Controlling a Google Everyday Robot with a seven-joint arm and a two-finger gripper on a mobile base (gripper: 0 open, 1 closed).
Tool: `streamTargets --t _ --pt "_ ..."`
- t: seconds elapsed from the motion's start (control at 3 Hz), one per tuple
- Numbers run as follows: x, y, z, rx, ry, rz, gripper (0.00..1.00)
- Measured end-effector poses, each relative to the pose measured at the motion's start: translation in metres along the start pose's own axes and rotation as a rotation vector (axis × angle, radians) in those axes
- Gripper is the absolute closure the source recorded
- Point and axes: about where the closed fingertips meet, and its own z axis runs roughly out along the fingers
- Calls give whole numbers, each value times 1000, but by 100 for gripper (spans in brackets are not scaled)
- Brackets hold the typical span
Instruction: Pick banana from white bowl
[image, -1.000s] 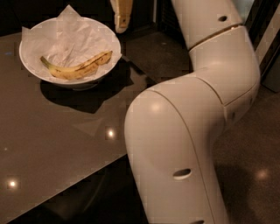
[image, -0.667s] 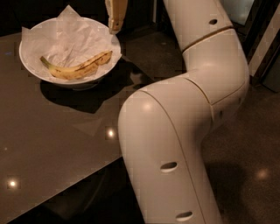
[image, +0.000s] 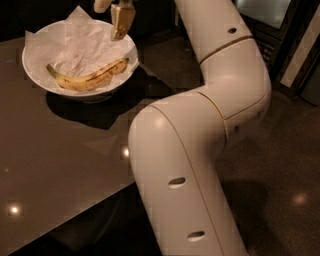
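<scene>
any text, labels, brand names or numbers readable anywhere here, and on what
None: no words, labels, numbers or signs show on the banana, the white bowl, its paper lining, the table or the robot arm. The gripper, above the bowl's far rim, bears none either.

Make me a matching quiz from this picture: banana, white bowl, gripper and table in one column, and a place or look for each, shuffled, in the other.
1 banana
2 white bowl
3 gripper
4 table

A dark and glossy
B hangs above the bowl's far right edge
C lies on crumpled paper in the bowl
D stands on the table

Pairs: 1-C, 2-D, 3-B, 4-A
</scene>
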Motion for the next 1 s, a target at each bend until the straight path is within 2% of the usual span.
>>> streamTargets --t 0.67,1.0 --pt "-16 8 43 -76 -118 22 39" --pt "-24 10 62 -111 -151 39 39"
